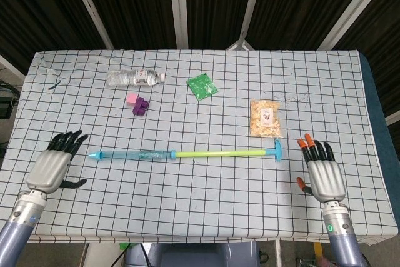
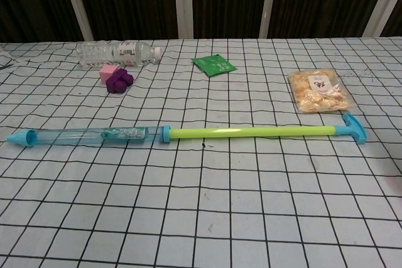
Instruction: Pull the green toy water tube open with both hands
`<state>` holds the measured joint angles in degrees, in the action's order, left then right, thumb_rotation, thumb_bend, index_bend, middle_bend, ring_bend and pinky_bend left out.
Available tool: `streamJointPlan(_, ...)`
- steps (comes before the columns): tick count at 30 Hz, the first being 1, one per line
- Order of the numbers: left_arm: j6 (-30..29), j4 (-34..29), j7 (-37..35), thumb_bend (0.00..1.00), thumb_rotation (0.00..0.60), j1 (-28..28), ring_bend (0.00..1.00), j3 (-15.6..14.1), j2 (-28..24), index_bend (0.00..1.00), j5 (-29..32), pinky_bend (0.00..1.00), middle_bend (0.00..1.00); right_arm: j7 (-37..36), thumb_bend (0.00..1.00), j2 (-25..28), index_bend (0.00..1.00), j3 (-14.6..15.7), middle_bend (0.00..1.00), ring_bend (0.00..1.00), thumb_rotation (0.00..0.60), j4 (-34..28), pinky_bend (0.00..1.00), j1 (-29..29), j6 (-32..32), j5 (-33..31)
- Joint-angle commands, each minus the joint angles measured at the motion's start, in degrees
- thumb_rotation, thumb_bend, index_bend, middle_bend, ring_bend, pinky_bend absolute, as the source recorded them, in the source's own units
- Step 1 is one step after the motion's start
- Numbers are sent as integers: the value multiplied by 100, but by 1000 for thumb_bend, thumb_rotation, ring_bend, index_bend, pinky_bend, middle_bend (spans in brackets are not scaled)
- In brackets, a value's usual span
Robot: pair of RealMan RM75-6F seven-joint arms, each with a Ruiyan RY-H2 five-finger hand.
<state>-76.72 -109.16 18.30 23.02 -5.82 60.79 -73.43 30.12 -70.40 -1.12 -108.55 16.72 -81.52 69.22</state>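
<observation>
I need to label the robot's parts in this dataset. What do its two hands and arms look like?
Both hands have a silver-grey metallic palm back. The left hand has all-black fingers; the right hand has black fingers with orange tips. Each wrist is a lighter grey cylinder (the right one bearing a small green ring marking), joined to a smooth blue-grey forearm. Some loose cables are visible.

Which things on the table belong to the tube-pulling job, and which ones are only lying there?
Job:
- green toy water tube, already pulled out
- left hand, open, off the tube
- right hand, open, off the tube

Lying about:
- plastic bottle
- pink and purple blocks
- green packet
- snack bag
</observation>
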Motion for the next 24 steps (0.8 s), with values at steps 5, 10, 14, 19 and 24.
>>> streamJointPlan(5, -1505, 400, -832, 91, 600, -1170, 0, -487, -111, 23, -1164, 0, 0, -1191, 324, 276, 0, 366, 0, 0, 600, 599, 0, -886, -1190, 1036)
streamJointPlan(10, -2058, 924, -1223, 91, 600, -1580, 0, -462, -35, 19, -1397, 0, 0, -1653, 324, 270, 0, 425, 0, 0, 600, 1169, 0, -1255, -1730, 1405)
streamJointPlan(14, -2186, 1279, -1352, 91, 600, -1761, 0, -441, 53, 7, -1439, 0, 0, -1837, 324, 320, 0, 345, 0, 0, 600, 1136, 0, -1366, -1752, 1282)
streamJointPlan(19, -2187, 1445, -1529, 91, 600, -1854, 0, -294, 117, 0, -1360, 0, 0, -1976, 324, 350, 0, 181, 0, 0, 600, 1097, 0, -1387, -1665, 1148)
streamJointPlan(24, -2029, 1426, -1413, 91, 600, -1868, 0, -258, 127, 0, -1391, 0, 0, -1975, 324, 344, 0, 133, 0, 0, 600, 1121, 0, -1409, -1574, 1153)
